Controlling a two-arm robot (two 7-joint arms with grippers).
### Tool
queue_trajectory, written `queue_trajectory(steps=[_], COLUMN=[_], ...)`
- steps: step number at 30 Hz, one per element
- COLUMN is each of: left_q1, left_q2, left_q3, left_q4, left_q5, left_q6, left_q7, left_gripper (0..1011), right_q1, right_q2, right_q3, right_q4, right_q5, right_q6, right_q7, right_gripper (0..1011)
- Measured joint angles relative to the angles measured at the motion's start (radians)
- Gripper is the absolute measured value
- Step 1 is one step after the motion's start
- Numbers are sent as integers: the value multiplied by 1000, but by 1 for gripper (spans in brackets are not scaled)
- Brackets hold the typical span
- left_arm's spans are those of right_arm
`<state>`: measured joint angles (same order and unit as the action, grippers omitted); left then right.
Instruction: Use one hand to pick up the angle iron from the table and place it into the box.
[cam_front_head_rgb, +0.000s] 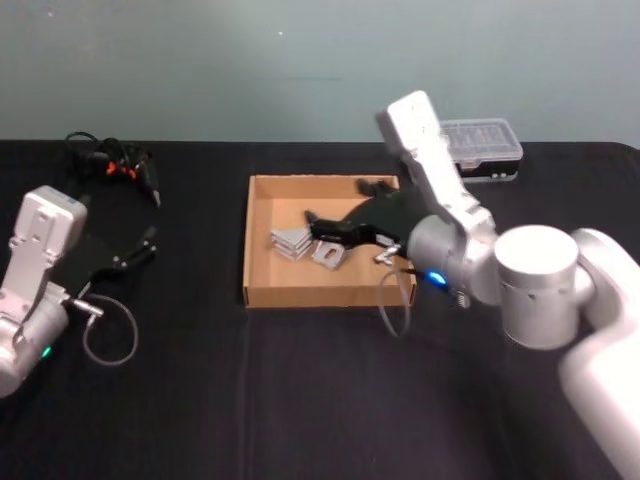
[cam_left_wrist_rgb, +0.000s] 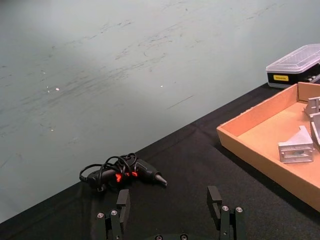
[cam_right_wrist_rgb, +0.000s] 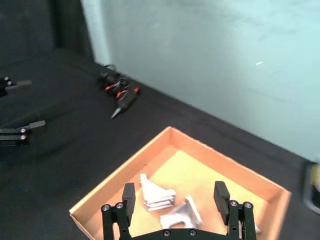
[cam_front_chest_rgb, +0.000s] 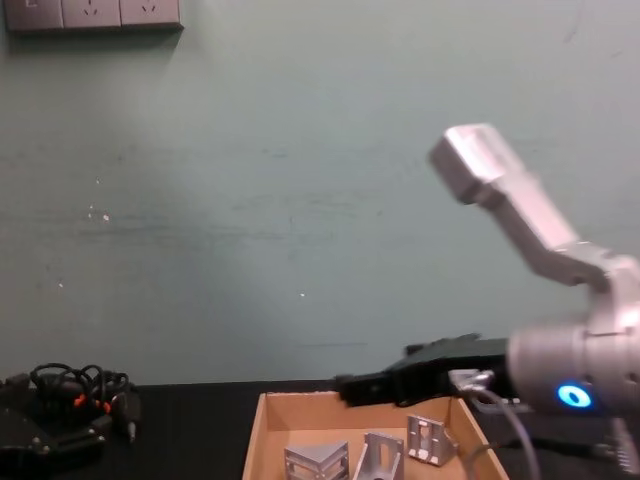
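Right gripper (cam_front_head_rgb: 325, 228) hangs over the box (cam_front_head_rgb: 262, 240), fingers spread and nothing between them. The right wrist view shows both fingers apart with bare cardboard and metal pieces below the gap.

Angle irons: a cluster lies on the box floor directly beneath and just ahead of that gripper. A stacked pair (cam_right_wrist_rgb: 155, 196) sits under its one finger, another piece (cam_right_wrist_rgb: 182, 216) close under the palm. The chest view shows three upright in a row (cam_front_chest_rgb: 372, 460) just below the gripper. I judge the placing done or nearly so; which piece was the last to arrive cannot be told. No angle iron is visible on the tabletop (cam_front_head_rgb: 200, 400) near either gripper.

Why the pose: the right arm reaches across from the right side, forearm raised steeply behind, wrist bent so the gripper points level over the box's middle. That keeps it clear of the low walls, a sensible height for letting go or drawing away.

Left gripper (cam_front_head_rgb: 140, 248) rests parked low over the tabletop, well apart from the box, fingers spread and empty. Ahead of it lies a black corded tool with orange marks (cam_left_wrist_rgb: 125, 172). Beyond the right gripper, past the box's far wall, sits a black case with clear lid (cam_front_head_rgb: 485, 150).
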<state>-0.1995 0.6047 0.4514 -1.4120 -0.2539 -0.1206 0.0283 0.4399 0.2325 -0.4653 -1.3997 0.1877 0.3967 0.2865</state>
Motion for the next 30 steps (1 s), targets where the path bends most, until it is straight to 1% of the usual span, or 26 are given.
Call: queue_trajectory(steps=[2,3,4,5,6,8,12,14,15,18,30], left_q1=[0,0,0,0,0,0,0,0,0,0,0], left_q2=[0,0,0,0,0,0,0,0,0,0,0], left_q3=[0,0,0,0,0,0,0,0,0,0,0], left_q4=[0,0,0,0,0,0,0,0,0,0,0], left_q5=[0,0,0,0,0,0,0,0,0,0,0], left_q6=[0,0,0,0,0,0,0,0,0,0,0], left_q7=[0,0,0,0,0,0,0,0,0,0,0], left_gripper=[1011,1011,1011,1011,1011,1011,1011,1011,1011,1011,1011], right_q1=[-38,-71,-89,-122,-122,-179,-221,-230,-237,-241,-239], right_q2=[9,14,16,19,19,18,10,5,1,-7,-4], right_q3=[18,35,44,60,60,88,109,114,118,122,120], right_q4=[-48,-86,-106,-138,-138,-180,-193,-192,-187,-164,-171], right_q5=[-8,-15,-18,-25,-25,-36,-53,-61,-72,-88,-84], right_q6=[-5,-12,-16,-26,-26,-51,-87,-97,-105,-117,-114], right_q7=[-32,-60,-74,-103,-103,-146,-184,-197,-211,-225,-222], right_gripper=[1004,1004,1004,1004,1004,1004,1004,1004,1004,1004,1004])
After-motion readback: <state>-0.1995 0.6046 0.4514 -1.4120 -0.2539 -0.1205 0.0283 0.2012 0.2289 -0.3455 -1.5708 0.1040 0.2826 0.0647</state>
